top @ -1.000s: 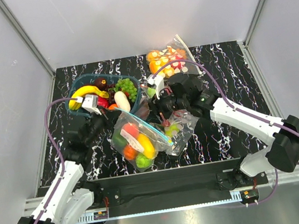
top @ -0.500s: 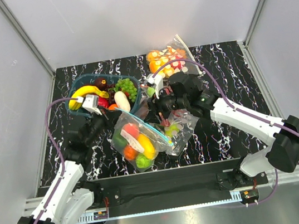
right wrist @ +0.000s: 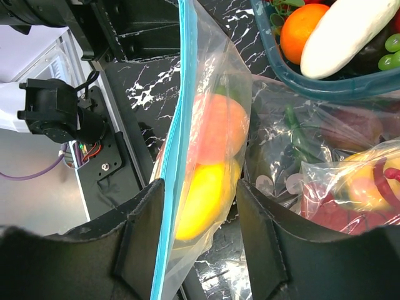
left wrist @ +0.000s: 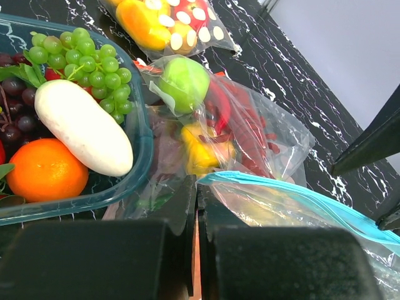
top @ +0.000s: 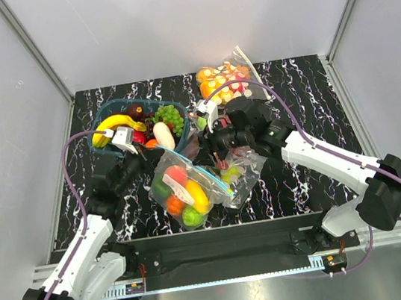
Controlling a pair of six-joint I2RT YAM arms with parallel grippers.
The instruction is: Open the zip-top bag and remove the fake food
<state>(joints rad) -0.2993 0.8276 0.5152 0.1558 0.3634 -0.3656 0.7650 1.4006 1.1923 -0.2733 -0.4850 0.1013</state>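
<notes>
The left gripper (left wrist: 195, 190) is pressed together, pinching the zip-top bag (left wrist: 294, 206) at its corner. The right gripper (right wrist: 200, 187) is spread astride the bag's blue edge (fake food (right wrist: 212, 131) inside).

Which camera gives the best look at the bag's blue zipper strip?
The right wrist view: the zipper strip runs top to bottom, close up, between the right gripper's fingers. The left wrist view shows a short stretch; the top view only a thin line.

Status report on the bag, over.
Left gripper shut on zip-top bag corner. Right gripper open, straddling its zipper edge. Fake food inside. Pepper bag crowds alongside.
</notes>
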